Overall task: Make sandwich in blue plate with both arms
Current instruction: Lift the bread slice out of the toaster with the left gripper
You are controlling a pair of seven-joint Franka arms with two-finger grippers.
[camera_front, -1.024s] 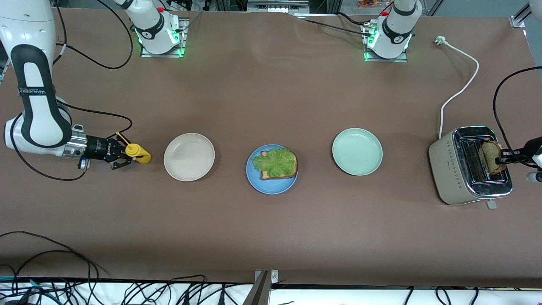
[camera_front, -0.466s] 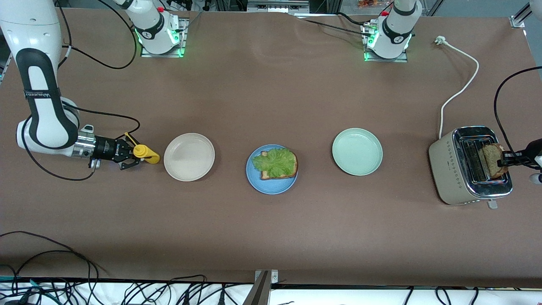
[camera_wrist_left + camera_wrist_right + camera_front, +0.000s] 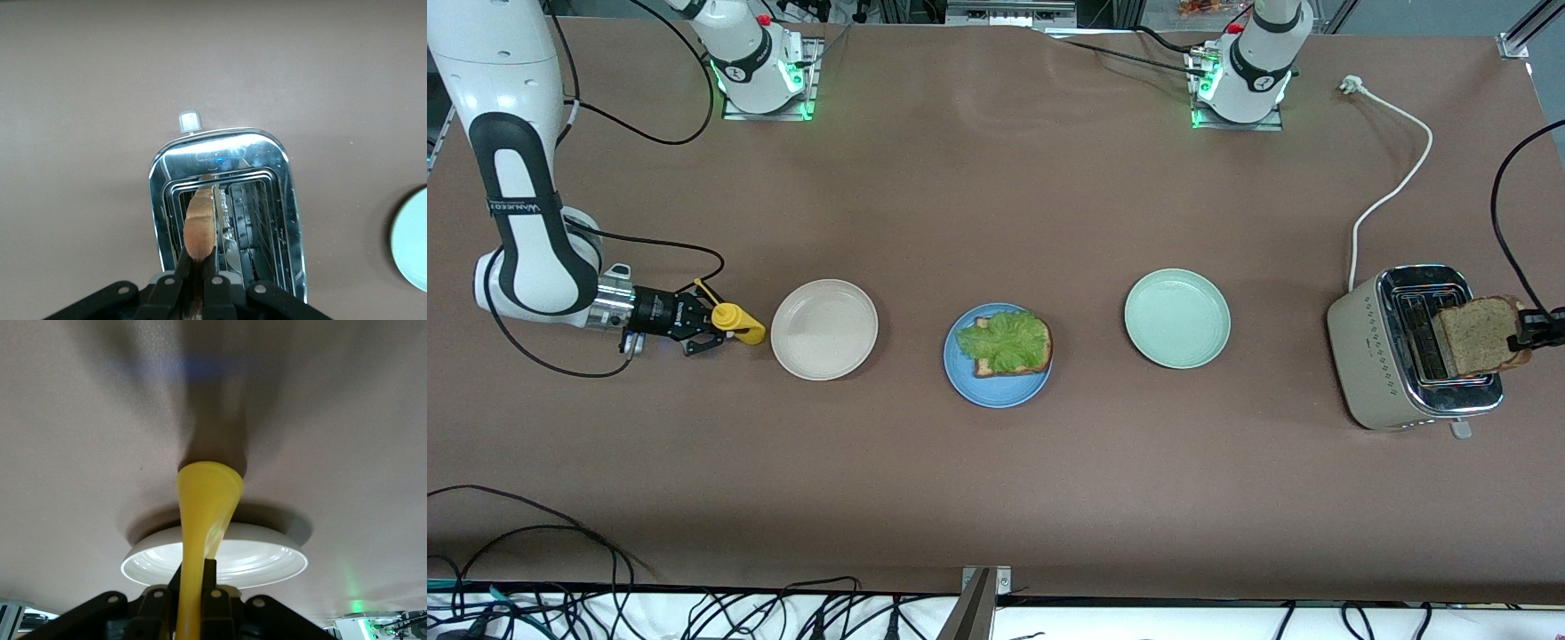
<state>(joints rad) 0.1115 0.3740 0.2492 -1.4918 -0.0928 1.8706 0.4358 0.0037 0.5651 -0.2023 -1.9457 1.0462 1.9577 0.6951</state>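
The blue plate (image 3: 976, 394) lies mid-table. It holds one brown bread slice (image 3: 1042, 354) with a green lettuce leaf (image 3: 1005, 341) on top. A second bread slice (image 3: 1476, 335) (image 3: 200, 223) hangs just above the toaster (image 3: 1378, 369) (image 3: 267, 150), over one of its slots. My left gripper (image 3: 1525, 340) (image 3: 198, 270) is shut on its edge. My right gripper (image 3: 710, 322) (image 3: 199, 587) is shut on a yellow bottle (image 3: 738, 324) (image 3: 203, 500). It holds the bottle base down and low beside the beige plate (image 3: 824, 329) (image 3: 213, 563), toward the right arm's end of the table.
A pale green plate (image 3: 1176, 318) (image 3: 410, 247) lies between the blue plate and the toaster. The toaster's white cord (image 3: 1396, 182) runs toward the far edge of the table. Cables hang along the table edge nearest the front camera.
The left gripper has lifted the bread slice up out of the toaster slot. The right arm has carried the yellow bottle closer to the beige plate.
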